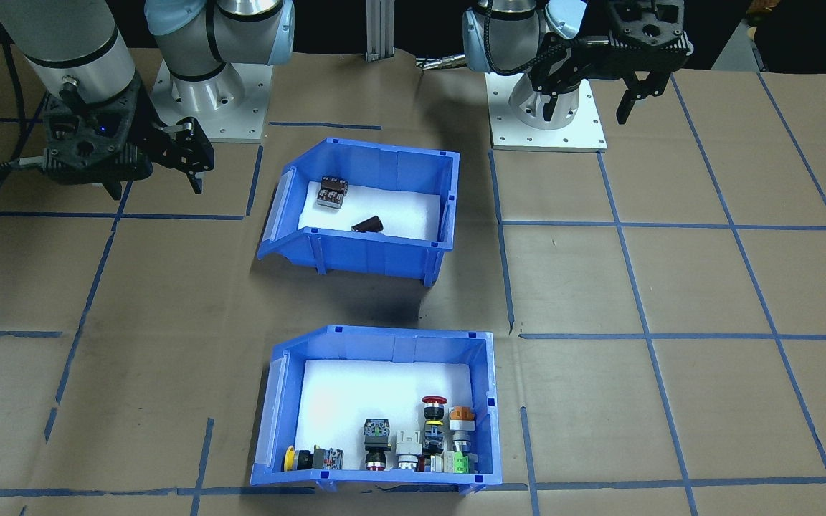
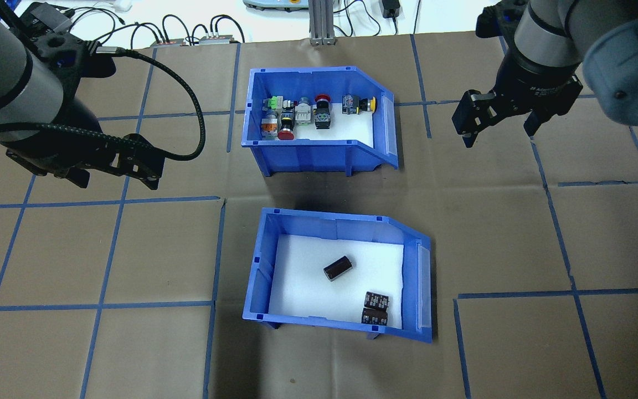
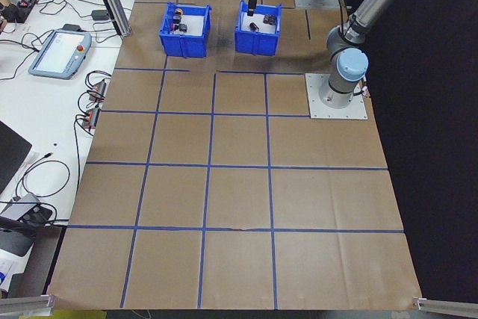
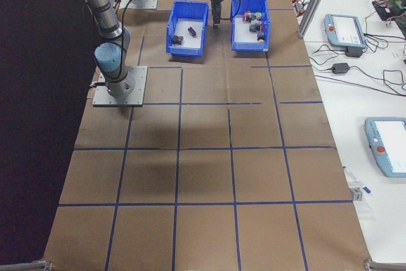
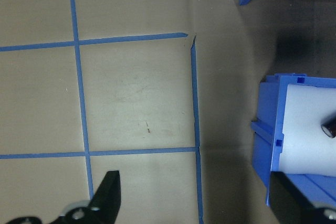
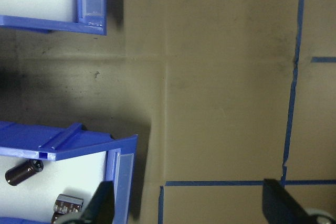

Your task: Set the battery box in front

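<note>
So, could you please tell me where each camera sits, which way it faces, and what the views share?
Front-facing: opposite the robot, looking steeply down; both bases, left gripper, right gripper.
Overhead: behind the shoulders, over battery box and button bin.
Exterior left: table's end; left arm near.
Exterior right: opposite end; right arm near.
Left wrist: straight down, fingertips, box corner.
Right wrist: down, fingertips, both bins' edges.
Shared: the four exterior views show both bins.

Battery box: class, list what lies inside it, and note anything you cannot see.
Inside the battery box is a white foam liner holding one loose dark cylinder and a pair of dark cylinders side by side. Whatever is beneath the foam is hidden.
</note>
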Controlling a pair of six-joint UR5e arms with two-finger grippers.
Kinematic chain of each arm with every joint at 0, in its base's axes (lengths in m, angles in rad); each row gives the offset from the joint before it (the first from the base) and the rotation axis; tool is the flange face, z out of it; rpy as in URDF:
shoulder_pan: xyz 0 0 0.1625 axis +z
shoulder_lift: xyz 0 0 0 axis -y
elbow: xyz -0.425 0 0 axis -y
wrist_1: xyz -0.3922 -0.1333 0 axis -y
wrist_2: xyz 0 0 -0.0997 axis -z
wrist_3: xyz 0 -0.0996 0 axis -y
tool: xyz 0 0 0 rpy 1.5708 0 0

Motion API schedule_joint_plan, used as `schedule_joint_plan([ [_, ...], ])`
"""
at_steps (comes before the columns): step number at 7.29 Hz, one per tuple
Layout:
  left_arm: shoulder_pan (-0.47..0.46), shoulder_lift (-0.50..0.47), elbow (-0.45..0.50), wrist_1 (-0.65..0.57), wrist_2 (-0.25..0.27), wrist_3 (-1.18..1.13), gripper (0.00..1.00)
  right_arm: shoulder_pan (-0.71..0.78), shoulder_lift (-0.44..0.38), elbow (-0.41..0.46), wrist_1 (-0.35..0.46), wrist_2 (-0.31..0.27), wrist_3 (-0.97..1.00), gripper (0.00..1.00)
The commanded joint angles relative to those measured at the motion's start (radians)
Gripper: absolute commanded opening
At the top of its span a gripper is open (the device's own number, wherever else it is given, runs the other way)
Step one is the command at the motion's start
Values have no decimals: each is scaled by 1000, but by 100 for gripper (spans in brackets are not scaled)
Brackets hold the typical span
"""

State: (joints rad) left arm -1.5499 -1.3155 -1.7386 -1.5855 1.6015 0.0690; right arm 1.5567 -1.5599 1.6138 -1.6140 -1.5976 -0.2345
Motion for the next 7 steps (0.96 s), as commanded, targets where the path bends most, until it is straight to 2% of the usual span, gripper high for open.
schedule_joint_plan([
  [1,1,30,-89,13,-9,-141,99,31,104,-72,-21,12,-202,100],
  [3,1,109,-191,13,-11,-507,99,124,246,-222,-20,12,-338,100],
  [4,-4,119,-228,16,-11,-716,98,184,321,-297,-18,1,-432,100],
  [5,-42,125,-266,13,-15,-965,96,248,383,-360,-23,-5,-518,100],
  [6,-112,122,-303,18,-15,-1168,96,288,417,-408,-23,-5,-563,100],
  [7,-210,114,-329,79,-23,-1324,96,318,449,-437,-23,-4,-580,100],
])
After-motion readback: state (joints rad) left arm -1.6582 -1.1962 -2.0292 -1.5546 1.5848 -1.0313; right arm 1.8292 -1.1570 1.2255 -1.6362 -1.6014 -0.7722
